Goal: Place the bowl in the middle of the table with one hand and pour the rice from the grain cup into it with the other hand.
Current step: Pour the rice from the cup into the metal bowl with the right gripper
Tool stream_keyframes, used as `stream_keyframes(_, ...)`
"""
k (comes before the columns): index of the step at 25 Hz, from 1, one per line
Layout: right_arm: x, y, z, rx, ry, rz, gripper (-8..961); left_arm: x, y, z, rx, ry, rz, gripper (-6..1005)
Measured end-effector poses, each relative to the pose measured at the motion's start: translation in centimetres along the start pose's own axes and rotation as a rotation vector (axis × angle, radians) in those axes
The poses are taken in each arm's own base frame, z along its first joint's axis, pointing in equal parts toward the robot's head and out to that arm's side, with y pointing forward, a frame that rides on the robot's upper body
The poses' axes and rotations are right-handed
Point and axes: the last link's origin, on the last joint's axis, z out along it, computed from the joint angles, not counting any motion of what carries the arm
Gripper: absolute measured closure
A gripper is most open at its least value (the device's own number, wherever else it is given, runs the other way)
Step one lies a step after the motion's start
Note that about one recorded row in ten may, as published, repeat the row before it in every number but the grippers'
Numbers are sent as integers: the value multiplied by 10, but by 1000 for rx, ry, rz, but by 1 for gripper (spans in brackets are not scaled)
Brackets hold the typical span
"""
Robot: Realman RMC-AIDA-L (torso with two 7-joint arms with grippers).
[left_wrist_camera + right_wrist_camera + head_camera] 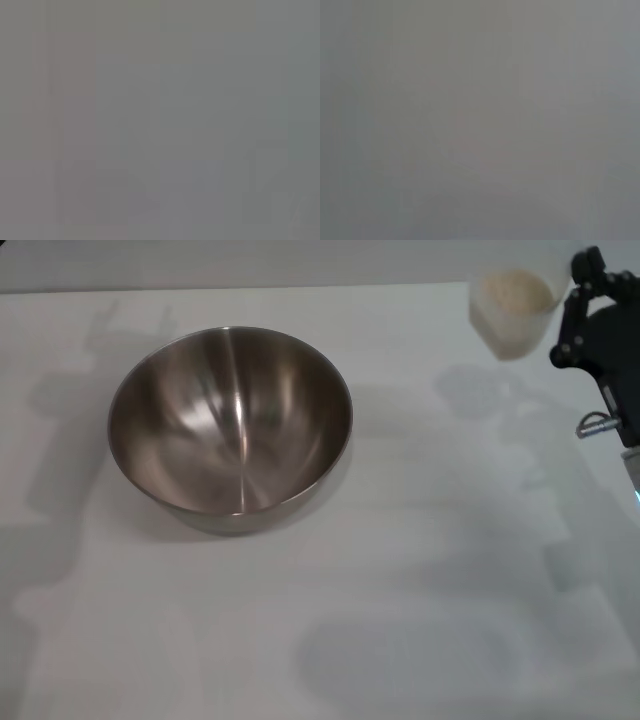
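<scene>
In the head view the steel bowl (230,420) stands empty on the white table (420,540), left of the middle. The translucent grain cup (512,312) is at the far right, upright and partly full of pale rice (515,288). It looks lifted, since its shadow falls lower on the table. My right gripper (565,310) comes in from the right edge and is shut on the cup's side. The left gripper is out of view. Both wrist views show only flat grey.
Soft shadows of the arms lie across the table on the left and at the lower right. The table's far edge (300,288) runs just behind the bowl and the cup.
</scene>
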Motion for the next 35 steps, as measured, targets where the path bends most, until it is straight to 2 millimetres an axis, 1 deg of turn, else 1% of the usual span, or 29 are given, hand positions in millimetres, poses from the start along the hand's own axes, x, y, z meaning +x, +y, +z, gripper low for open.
stream_keyframes(2, -2, 2, 9, -37, -23, -17, 951, -1, -7, 0, 20, 2, 0, 241)
stream_keyframes(3, -2, 2, 9, -37, -23, -17, 951, -1, -7, 0, 20, 2, 0, 241)
stream_keyframes(4, -4, 3, 15, -47, -32, -25, 951, -1, -10, -1, 31, 4, -4, 241)
stream_keyframes(5, -4, 3, 15, -47, -32, -25, 951, -1, -14, -2, 42, 6, -7, 241)
stream_keyframes(7, -5, 2, 25, -62, -45, -41, 951, -2, -23, -5, 71, 13, -16, 241)
stream_keyframes(8, -5, 2, 25, -62, -45, -41, 951, -2, -23, -5, 71, 13, -16, 241)
stream_keyframes(11, -6, 2, 35, -78, -54, -60, 950, -4, -31, -7, 96, 19, -19, 241)
stream_keyframes(12, -6, 2, 42, -90, -55, -72, 950, -5, -34, -9, 109, 23, -20, 241)
stream_keyframes(13, -6, 2, 42, -90, -55, -72, 950, -5, -34, -9, 109, 23, -20, 241)
stream_keyframes(15, -7, 3, 49, -106, -57, -84, 950, -6, -38, -11, 124, 33, -20, 241)
stream_keyframes(17, -7, 4, 57, -126, -58, -99, 950, -9, -45, -15, 158, 51, -23, 241)
stream_keyframes(18, -7, 4, 57, -126, -58, -99, 950, -9, -45, -15, 158, 51, -23, 241)
stream_keyframes(22, -7, 8, 69, -151, -46, -100, 950, -16, -55, -22, 204, 67, -27, 241)
stream_keyframes(25, -5, 10, 72, -162, -33, -100, 950, -18, -58, -23, 215, 69, -27, 241)
stream_keyframes(27, -3, 16, 78, -190, -8, -94, 950, -20, -61, -24, 228, 74, -27, 241)
stream_keyframes(32, -2, 23, 83, -237, 8, -49, 950, -23, -66, -25, 252, 83, -27, 241)
stream_keyframes(35, -2, 24, 85, -242, 9, -47, 950, -28, -74, -28, 302, 117, -24, 241)
